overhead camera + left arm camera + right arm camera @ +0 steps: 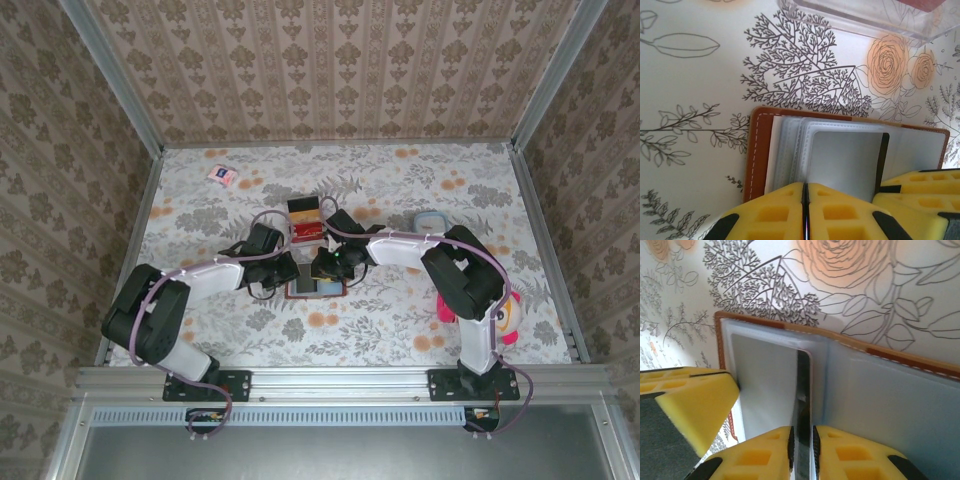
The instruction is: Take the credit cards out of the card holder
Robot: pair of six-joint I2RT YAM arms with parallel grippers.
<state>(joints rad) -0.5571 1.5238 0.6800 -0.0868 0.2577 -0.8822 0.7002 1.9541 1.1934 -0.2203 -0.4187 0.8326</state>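
The brown card holder (316,288) lies open on the flowered table between both arms. In the left wrist view its brown cover (760,150) shows, with clear sleeves fanned up. My left gripper (805,200) (285,270) is shut, with the edge of a clear sleeve running into its seam. A credit card (803,385) lies flat in one of the card holder's clear sleeves (920,405). My right gripper (803,450) (325,265) is closing on it. From the left wrist the card (847,160) looks grey with a dark strip.
A clear box with red, orange and black things in it stands just behind the card holder. A pink-and-white packet (222,175) lies far left. A pale blue container (432,220) and a pink object (505,310) sit on the right.
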